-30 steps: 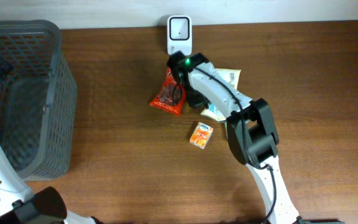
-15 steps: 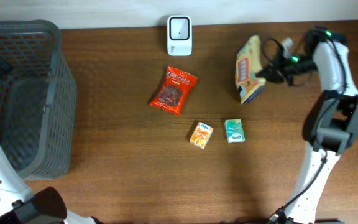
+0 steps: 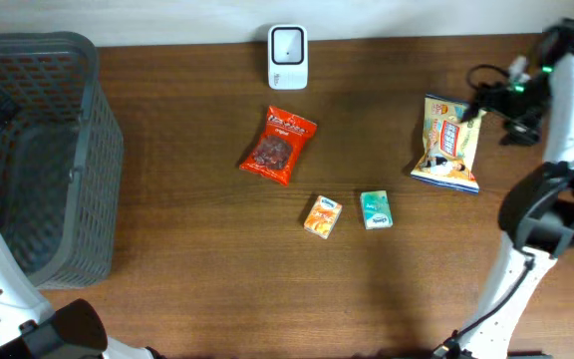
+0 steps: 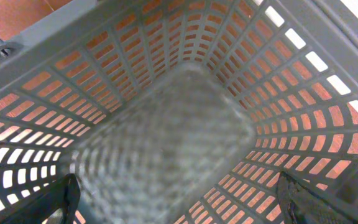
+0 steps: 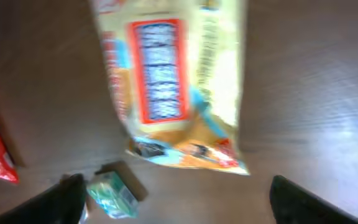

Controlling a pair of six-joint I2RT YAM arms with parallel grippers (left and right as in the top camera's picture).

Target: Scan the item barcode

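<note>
A yellow snack bag (image 3: 447,145) lies on the table at the right, print side up. My right gripper (image 3: 488,100) hovers just beyond the bag's upper right corner. In the right wrist view the bag (image 5: 173,87) is blurred and lies ahead of the right gripper (image 5: 185,205), whose jaws stand wide open with nothing between them. The white barcode scanner (image 3: 287,58) stands at the table's back edge, in the middle. My left gripper (image 4: 179,202) is open and empty inside the grey basket (image 4: 166,74).
A red snack bag (image 3: 278,146) lies below the scanner. An orange box (image 3: 322,215) and a green box (image 3: 376,209) sit side by side nearer the front. The green box (image 5: 112,194) also shows by my right gripper's left finger. The grey basket (image 3: 90,150) fills the left side.
The right arm swung from the scanner to the far right carrying the yellow bag, then its jaws opened and let the bag go. The left arm has not moved.
</note>
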